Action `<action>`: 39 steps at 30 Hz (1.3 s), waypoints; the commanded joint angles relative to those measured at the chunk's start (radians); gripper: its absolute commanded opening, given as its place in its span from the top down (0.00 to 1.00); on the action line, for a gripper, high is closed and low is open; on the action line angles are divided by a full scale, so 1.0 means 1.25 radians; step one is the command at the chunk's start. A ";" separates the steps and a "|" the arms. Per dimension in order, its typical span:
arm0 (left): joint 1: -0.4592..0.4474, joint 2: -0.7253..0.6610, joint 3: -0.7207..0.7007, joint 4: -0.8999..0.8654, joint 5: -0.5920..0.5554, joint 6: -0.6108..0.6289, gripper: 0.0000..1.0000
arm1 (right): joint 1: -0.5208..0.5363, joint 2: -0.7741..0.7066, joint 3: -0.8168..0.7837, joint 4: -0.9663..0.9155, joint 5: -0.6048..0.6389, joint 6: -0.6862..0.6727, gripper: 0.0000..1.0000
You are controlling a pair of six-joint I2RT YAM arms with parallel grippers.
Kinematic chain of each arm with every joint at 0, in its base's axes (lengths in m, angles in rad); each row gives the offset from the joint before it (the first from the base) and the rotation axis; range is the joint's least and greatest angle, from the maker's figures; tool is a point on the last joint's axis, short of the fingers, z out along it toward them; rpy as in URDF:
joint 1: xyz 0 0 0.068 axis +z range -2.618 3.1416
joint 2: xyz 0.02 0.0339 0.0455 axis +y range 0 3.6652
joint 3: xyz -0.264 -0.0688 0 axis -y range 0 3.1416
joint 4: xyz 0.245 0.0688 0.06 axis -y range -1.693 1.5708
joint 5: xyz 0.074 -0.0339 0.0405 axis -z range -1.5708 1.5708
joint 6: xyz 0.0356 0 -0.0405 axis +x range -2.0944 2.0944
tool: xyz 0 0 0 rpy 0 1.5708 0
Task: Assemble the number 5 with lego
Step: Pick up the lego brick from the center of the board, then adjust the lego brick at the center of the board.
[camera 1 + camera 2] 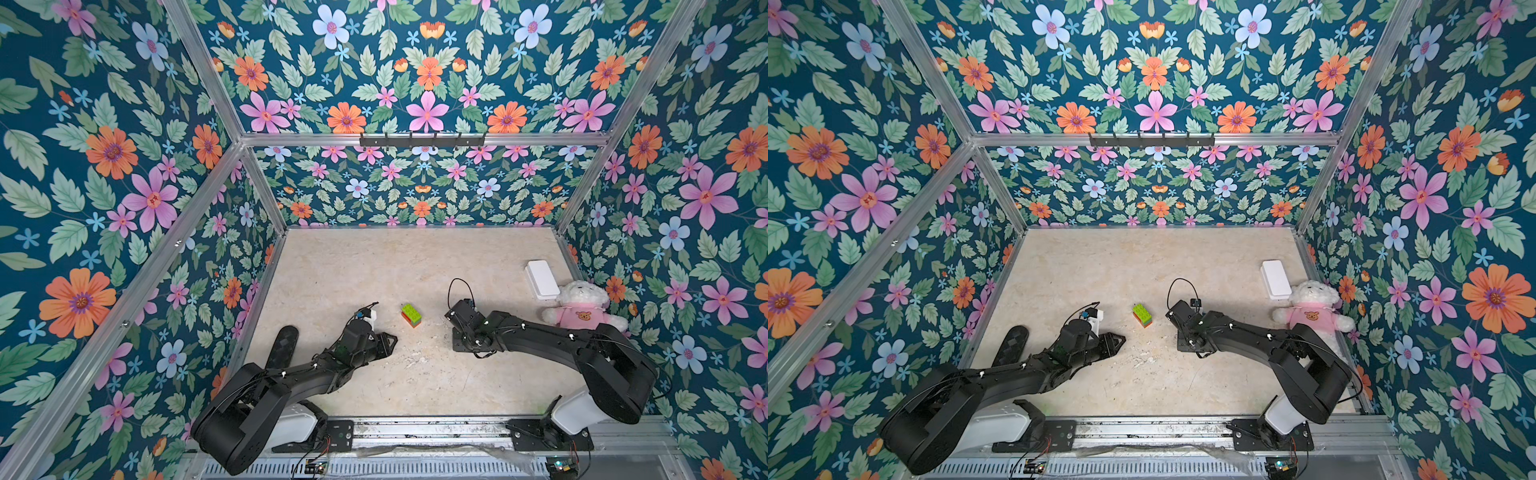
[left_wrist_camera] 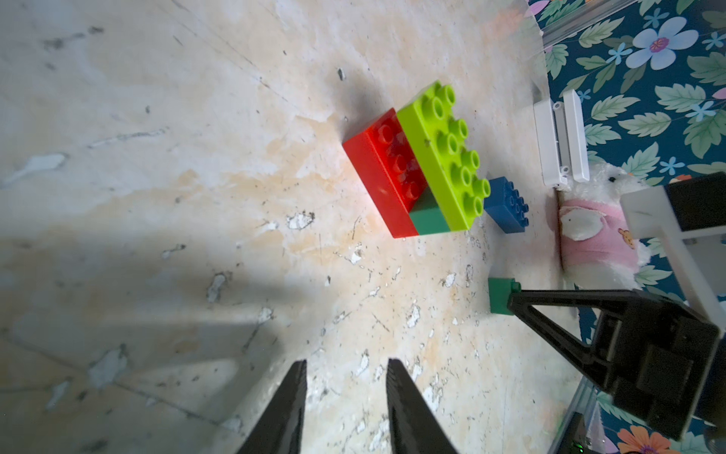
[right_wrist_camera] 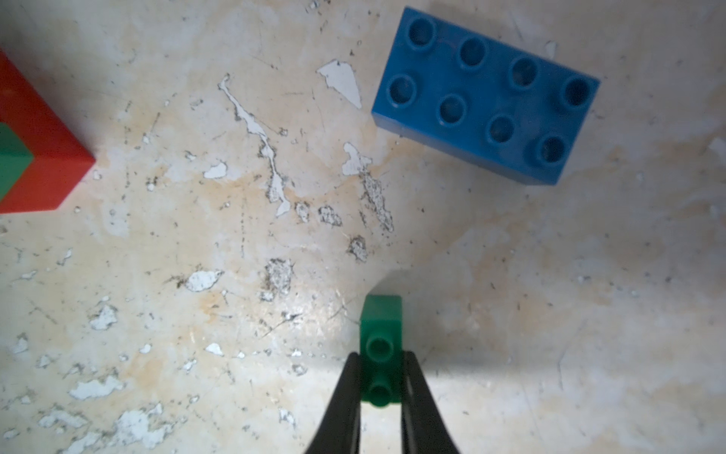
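**Gripping a tiny green brick beside the half-built stack**

The right gripper (image 3: 382, 354) is clenched on a small dark-green brick (image 3: 382, 326). Its thin black fingers pinch the smooth sides, and both round studs face the wrist camera. Whether the brick is clear of the tabletop (image 1: 353, 270) I cannot tell. The left gripper (image 2: 346, 362) lies low, its tapered jaws parted and holding nothing.

Between the two arms, in both top views, sits the stack (image 1: 411, 314) of glossy plastic. A lime-green brick (image 2: 444, 157) with eight hollow studs is on top and a red brick (image 2: 377, 177) is underneath. From above it reads as a plain green-over-red block. The wrist views reveal the second dark-green brick (image 2: 430, 220) sandwiched between them at one end. That leaves a gap where the red studs show.

The blue brick (image 3: 487, 98), an eight-stud rectangle, lies loose and apart from the stack. Both wrist views catch it; neither top view does.

The tabletop is cream and marbled, and it looks smooth from above. Up close in the wrist views it is scuffed, with white flakes chipped out of the finish. Near the right wall a smooth white box (image 1: 542, 279) lies just beside a fluffy white teddy bear (image 1: 582, 309) in a pink top
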 commanded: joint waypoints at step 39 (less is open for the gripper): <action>0.001 -0.066 -0.033 -0.045 -0.079 -0.024 0.62 | 0.026 0.274 0.308 0.116 -0.138 -0.213 0.93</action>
